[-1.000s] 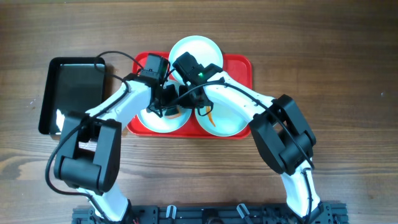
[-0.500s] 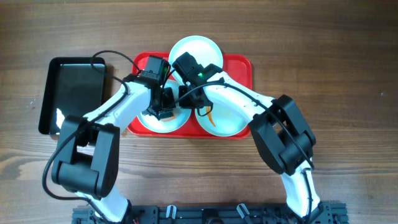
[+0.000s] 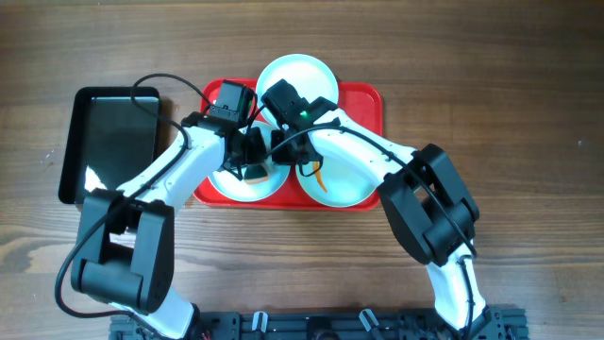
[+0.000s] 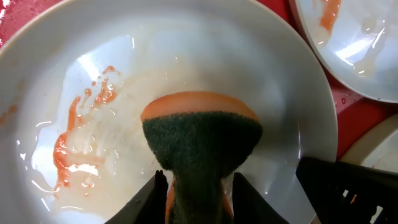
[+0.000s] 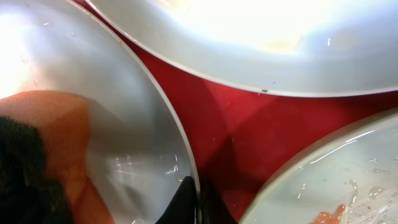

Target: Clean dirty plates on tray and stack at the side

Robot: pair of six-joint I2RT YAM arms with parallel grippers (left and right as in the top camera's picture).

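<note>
The left gripper (image 4: 199, 193) is grasping an orange sponge with a dark green scouring face (image 4: 202, 140). The sponge's rounded end is resting on the wet floor of the front-left plate (image 4: 186, 43), a round, shallow, pale blue-white dish. A streaky orange smear (image 4: 65, 146) is lying in that plate, left of the sponge in the left wrist view.

The right gripper (image 5: 197, 190) is clenched on the same plate's rim, with one fingertip inside the dish and the other over the red tray.

Compared with a second ago, the left arm's elbow has swung outward, toward the table's near edge and to the left. The sponge has hardly moved across the plate. The right arm and all three plates are sitting where they were.

The front-right plate (image 3: 344, 184), of the same make, is lying just beside the first and carrying its own orange smear. Behind the two, the back plate (image 3: 297, 71) is overhanging the far edge of the large red rectangular plastic tray (image 3: 363, 94). It is looking faintly stained in the right wrist view.

To the left of the red tray, a smaller glossy black tray (image 3: 109, 142) is catching a patch of light. Everything is resting on a brown wood-grain table (image 3: 528, 76), which is filling the overhead view.
</note>
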